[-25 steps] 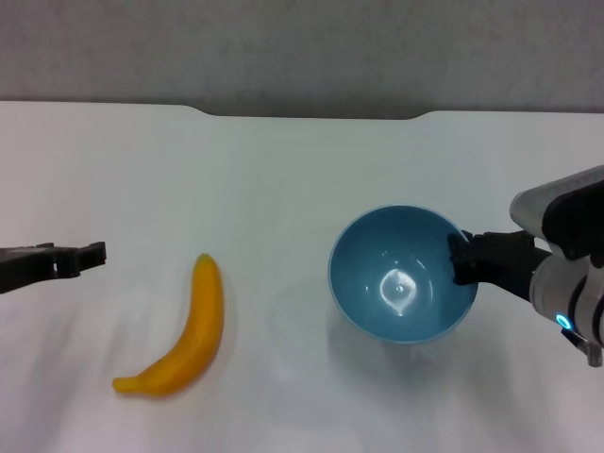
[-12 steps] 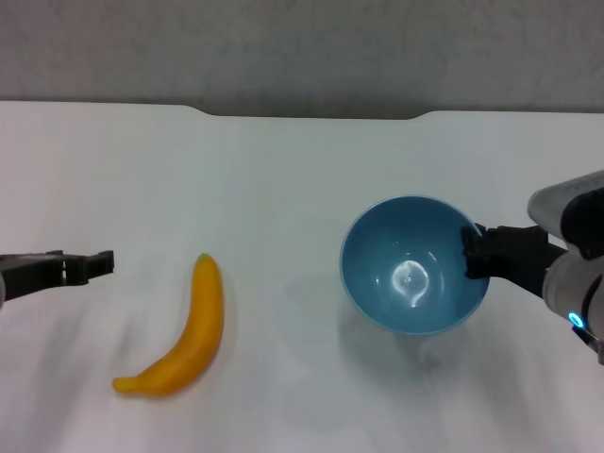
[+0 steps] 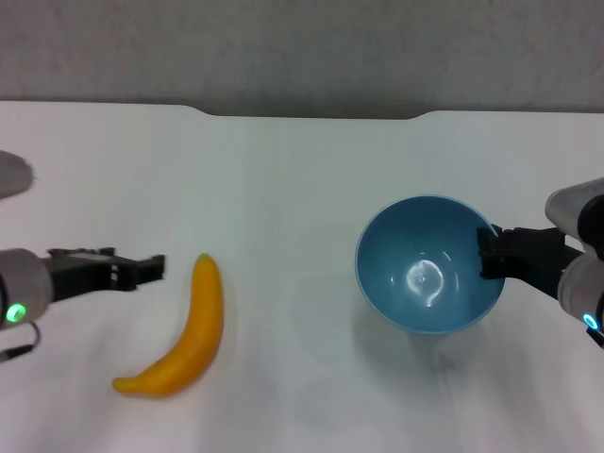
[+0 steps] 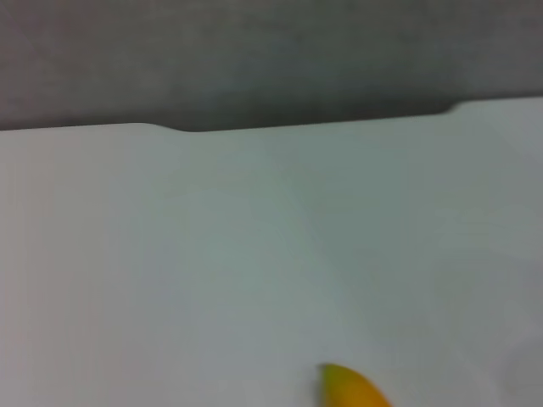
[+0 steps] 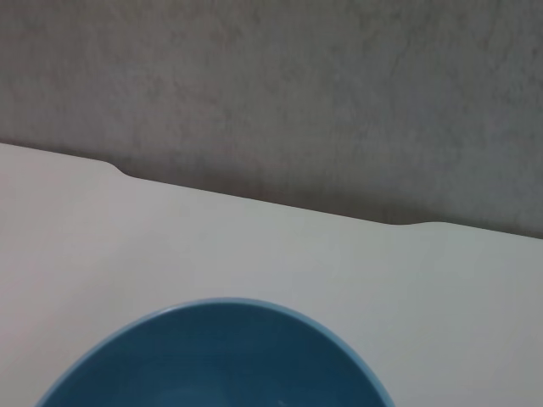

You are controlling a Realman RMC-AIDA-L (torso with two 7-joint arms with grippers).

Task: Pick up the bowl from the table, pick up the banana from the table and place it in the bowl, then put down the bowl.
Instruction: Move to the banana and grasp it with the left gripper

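The light-blue bowl hangs tilted just above the white table at the right, with its shadow beneath it. My right gripper is shut on the bowl's right rim. The bowl's far rim fills the lower part of the right wrist view. The yellow-orange banana lies on the table at the left, its pointed end towards the far side. My left gripper is well above the table, just left of the banana's far end. The banana's tip shows in the left wrist view.
The table's far edge has a shallow notch in front of a grey wall. Bare white tabletop lies between the banana and the bowl.
My right gripper has carried the bowl to the right. My left gripper has moved right, from the left edge to just beside the banana's far end. The banana has not moved.
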